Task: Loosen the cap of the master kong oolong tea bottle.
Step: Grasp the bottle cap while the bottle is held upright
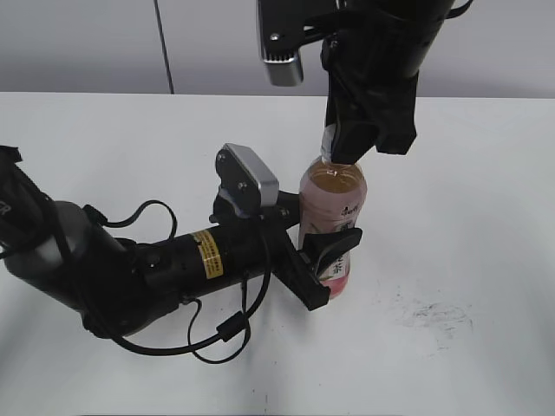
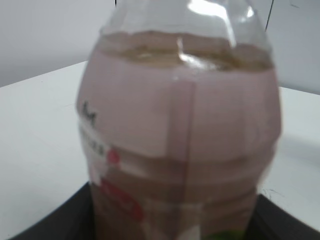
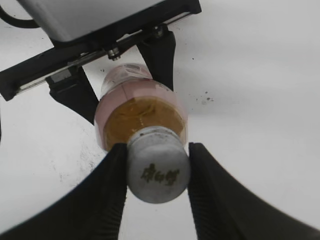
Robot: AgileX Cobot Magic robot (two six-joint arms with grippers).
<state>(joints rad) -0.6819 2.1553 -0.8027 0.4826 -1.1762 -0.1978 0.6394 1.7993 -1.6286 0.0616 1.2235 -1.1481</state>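
The master kong oolong tea bottle (image 1: pixel 333 204) stands upright on the white table, amber tea inside and a pink-and-white label. My left gripper (image 1: pixel 328 260) is shut on its lower body from the left. In the left wrist view the bottle (image 2: pixel 180 135) fills the frame, with black fingers at both lower corners. My right gripper (image 1: pixel 340 146) comes down from above onto the neck. In the right wrist view its two black fingers (image 3: pixel 158 167) press both sides of the white cap (image 3: pixel 158 171), which has faint print on top. In the exterior view the cap is mostly hidden by the fingers.
The white table (image 1: pixel 468 217) has dark scuff marks (image 1: pixel 434 314) to the right of the bottle. The left arm and its cables (image 1: pixel 156 277) lie across the front left. A grey wall stands behind the table.
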